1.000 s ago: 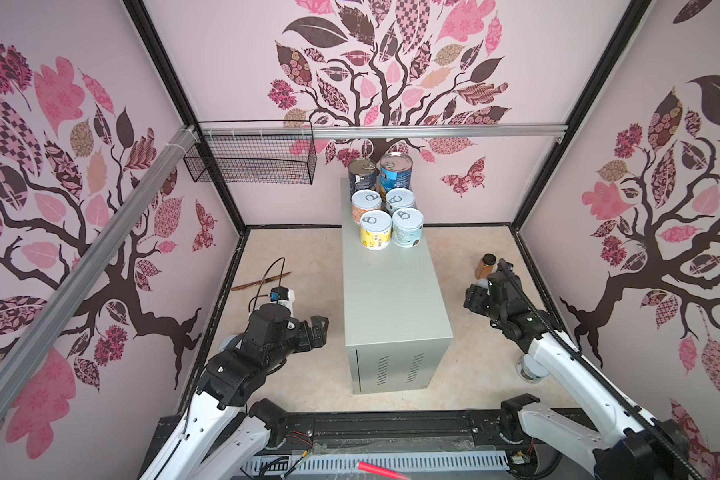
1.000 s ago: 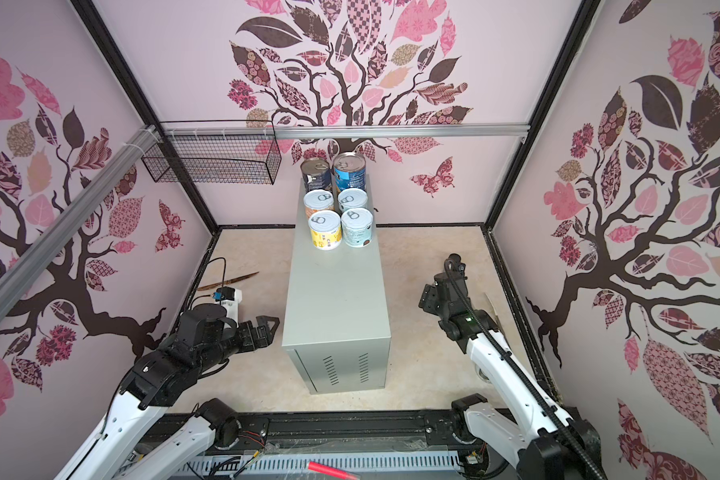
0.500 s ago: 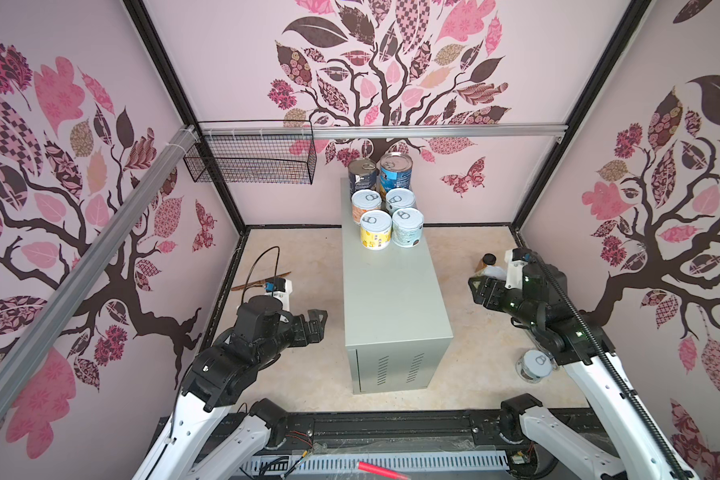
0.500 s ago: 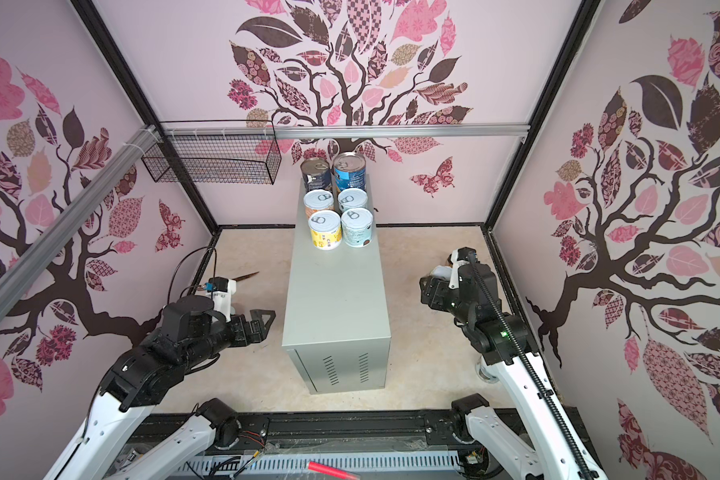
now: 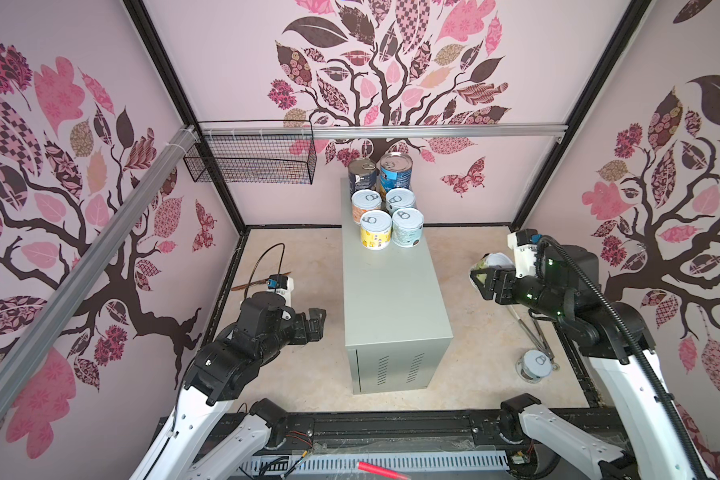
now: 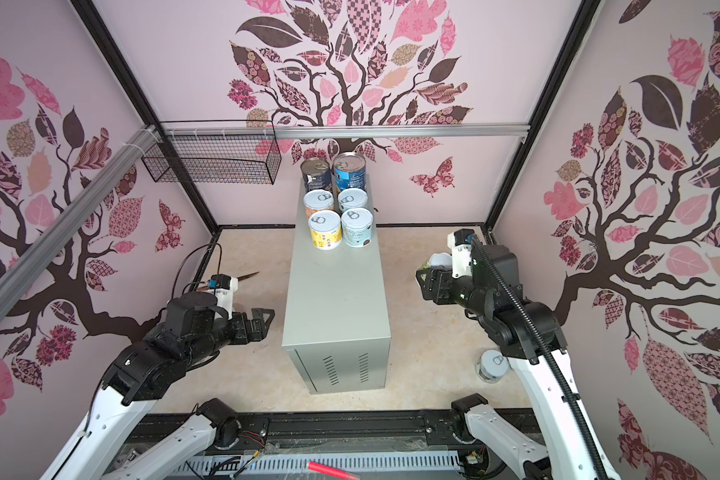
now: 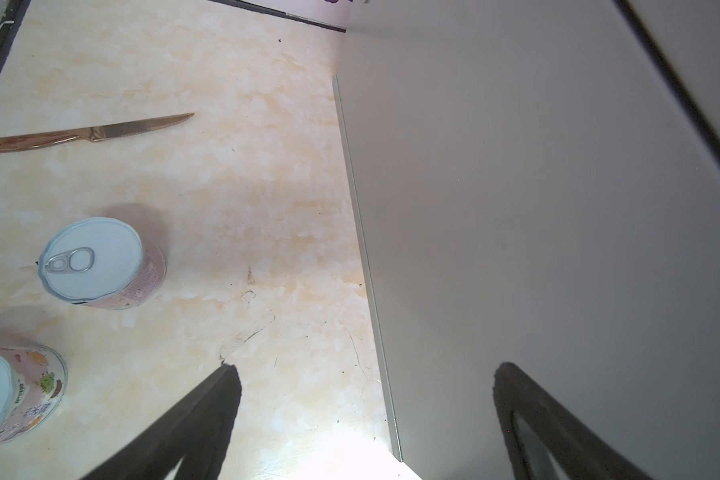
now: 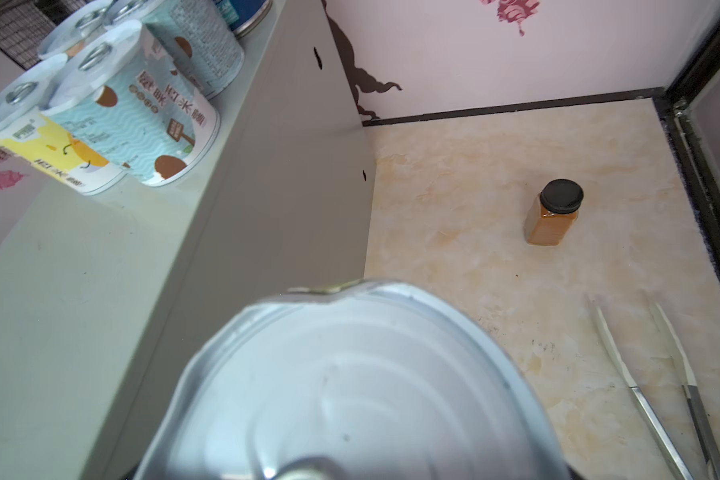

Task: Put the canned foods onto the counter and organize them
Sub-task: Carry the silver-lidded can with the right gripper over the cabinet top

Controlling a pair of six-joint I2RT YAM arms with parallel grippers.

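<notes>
the right gripper (image 5: 482, 277) was clamped on a short held can (image 8: 350, 395). it hung about level with the top of the counter (image 5: 391, 291) and just off its side, likely so the can could clear the edge and land on the bare near stretch. six cans (image 5: 385, 203) stood packed in pairs at the counter's far end, the tall ones rearmost, which left the rest of the top free for more rows. the left gripper (image 5: 317, 321) hung off the counter's opposite side with jaws spread wide and nothing between them, probably ready for the pink can (image 7: 100, 266) and the cropped can (image 7: 13, 395) on the floor there. a floor can (image 5: 535, 365) stood near the counter's front corner, on the right arm's side.

the held can's label was mostly hidden by the fingers, and the frame cut off its lid in the right wrist view. in both top views the left arm hid the two cans on its side.
</notes>
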